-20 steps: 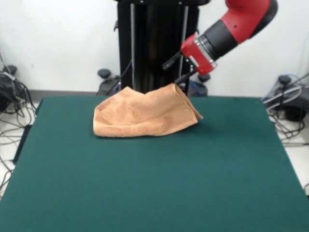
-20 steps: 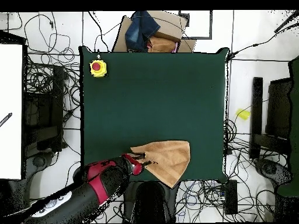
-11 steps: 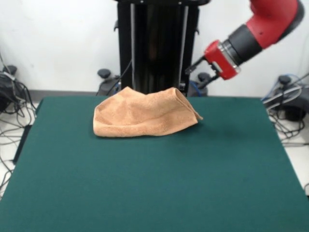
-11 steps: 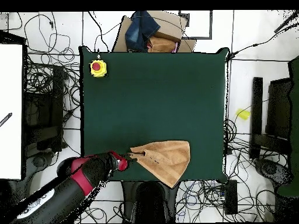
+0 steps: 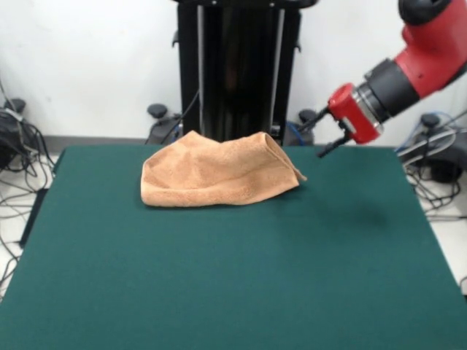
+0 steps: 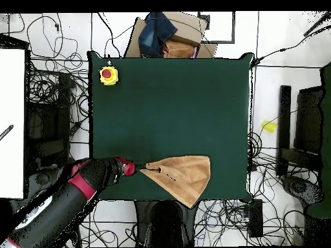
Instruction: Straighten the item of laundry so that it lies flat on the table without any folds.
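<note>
The item of laundry, a peach-orange towel, lies doubled over in a rumpled heap near the table's far edge. A fold runs along its front and one corner points right. My gripper hangs just right of that corner, a little above the green top, open with nothing between its fingers. From overhead, the gripper sits a short gap left of the towel, whose pointed corner faces it. The towel lies near the bottom edge of the table.
A yellow box with a red button sits on the table's upper left corner in the overhead view. A cardboard box with blue cloth stands beyond the top edge. Cables cover the floor on both sides.
The gripper has drawn away from the towel's corner, rightward in the front view and leftward overhead. The towel has kept its place and shape.
</note>
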Controlling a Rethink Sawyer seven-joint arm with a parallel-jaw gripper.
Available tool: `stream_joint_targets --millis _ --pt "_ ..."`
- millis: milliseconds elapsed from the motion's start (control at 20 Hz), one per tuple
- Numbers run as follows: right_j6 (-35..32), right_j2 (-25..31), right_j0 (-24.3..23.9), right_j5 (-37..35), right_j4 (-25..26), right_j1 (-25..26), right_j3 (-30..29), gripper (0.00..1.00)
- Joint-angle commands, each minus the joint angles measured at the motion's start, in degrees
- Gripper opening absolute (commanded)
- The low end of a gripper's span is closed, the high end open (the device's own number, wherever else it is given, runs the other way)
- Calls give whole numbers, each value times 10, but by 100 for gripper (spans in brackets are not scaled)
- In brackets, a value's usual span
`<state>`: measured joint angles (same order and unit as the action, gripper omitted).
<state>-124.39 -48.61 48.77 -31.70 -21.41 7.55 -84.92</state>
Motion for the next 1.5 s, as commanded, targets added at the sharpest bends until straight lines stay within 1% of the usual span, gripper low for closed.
stream_joint_targets --millis 50,100,250,400,550,750,1300,1500 --pt "-161 24 -43 66 -32 99 89 100" --pt "-158 22 -49 75 -32 107 95 100" --pt "-166 1 -51 67 -37 135 112 100" --pt "-160 3 -56 70 -38 136 108 100" --pt "-162 -3 -58 69 -41 148 114 100" --pt "-154 -1 -63 64 -39 152 119 100" --pt "-178 -19 -48 50 -63 170 147 100" --pt "-179 -25 -41 49 -68 174 146 100"
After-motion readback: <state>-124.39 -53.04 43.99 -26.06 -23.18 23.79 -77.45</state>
